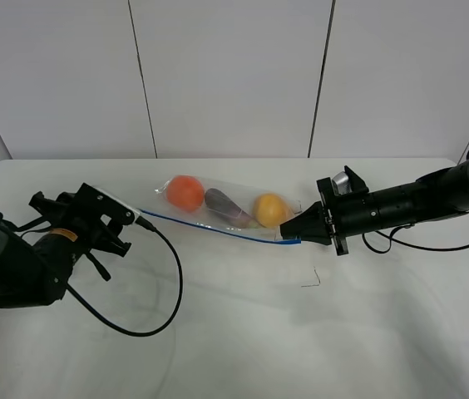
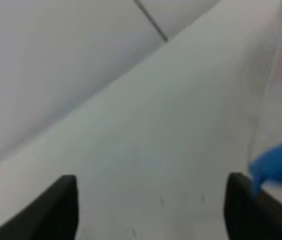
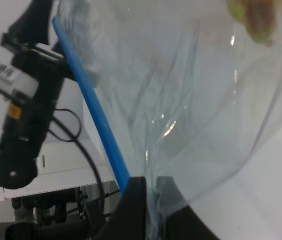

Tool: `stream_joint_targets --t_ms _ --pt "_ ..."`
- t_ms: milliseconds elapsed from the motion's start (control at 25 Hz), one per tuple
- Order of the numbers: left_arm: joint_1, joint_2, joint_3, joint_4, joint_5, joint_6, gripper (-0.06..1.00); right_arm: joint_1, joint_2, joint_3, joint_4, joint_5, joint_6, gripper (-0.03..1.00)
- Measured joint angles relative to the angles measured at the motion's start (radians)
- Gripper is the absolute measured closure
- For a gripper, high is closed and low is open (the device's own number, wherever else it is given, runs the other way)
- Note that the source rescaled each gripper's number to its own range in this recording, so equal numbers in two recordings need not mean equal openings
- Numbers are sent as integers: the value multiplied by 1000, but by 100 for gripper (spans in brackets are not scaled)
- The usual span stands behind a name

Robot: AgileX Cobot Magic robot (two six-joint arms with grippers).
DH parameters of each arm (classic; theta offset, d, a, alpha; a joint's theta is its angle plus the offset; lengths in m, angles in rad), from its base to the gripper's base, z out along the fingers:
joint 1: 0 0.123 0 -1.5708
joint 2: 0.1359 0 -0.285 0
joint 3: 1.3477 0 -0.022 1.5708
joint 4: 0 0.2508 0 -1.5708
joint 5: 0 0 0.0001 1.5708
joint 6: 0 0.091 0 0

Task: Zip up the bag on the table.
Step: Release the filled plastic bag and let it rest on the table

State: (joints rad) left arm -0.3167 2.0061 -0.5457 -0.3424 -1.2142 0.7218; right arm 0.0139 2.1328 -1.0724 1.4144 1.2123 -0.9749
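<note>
Two grippers on bag, mid-table. Right gripper clamps strip end; left gripper gapes just beside other end, empty. Film thin, crinkly, probably slippery; fruit anchors it. Pinch strip, likely stiffest part. Ample front room; cable loops left.

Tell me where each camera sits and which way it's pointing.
High view: above the front of the table, looking down toward the wall; left arm and right arm show, left claw and right claw at the bag's ends.
Left wrist: behind the left claw, low over the table, facing the wall; both open fingers show.
Right wrist: behind the right claw, looking along the bag toward the left arm; fingers shut on the bag.
Shared: the blue zipper shows in all three.
</note>
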Motion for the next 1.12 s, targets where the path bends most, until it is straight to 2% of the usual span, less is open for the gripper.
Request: stream_joint_targets --t_ms 80,120,200,280,520,640,760,920,1040,1080,1120 --pt "7 31 1 -31 1 -60 2 0 0 0 0 0 0 97" --pt "8 53 2 -80 5 -152 0 0 0 0 0 0 0 97" --pt "8 53 2 -123 5 -263 0 0 0 0 0 0 0 97" --pt "8 40 2 -153 5 -333 0 0 0 0 0 0 4 97" --pt "47 -62 3 -161 14 -368 2 0 0 0 -1 0 18 97" --pt "162 -179 -13 -72 199 -393 3 0 0 0 -1 0 18 97" --pt "248 -251 -76 34 492 -414 3 0 0 0 -1 -1 18 97" --pt "320 -298 -259 105 1051 -420 3 0 0 0 -1 -1 19 97" --pt "330 -292 -444 125 1472 -435 3 0 0 0 -1 -1 19 97" --pt "330 -289 -492 128 1582 -440 3 0 0 0 0 -1 19 97" --pt "330 -288 -534 130 1651 -444 3 0 0 0 0 -1 19 97"
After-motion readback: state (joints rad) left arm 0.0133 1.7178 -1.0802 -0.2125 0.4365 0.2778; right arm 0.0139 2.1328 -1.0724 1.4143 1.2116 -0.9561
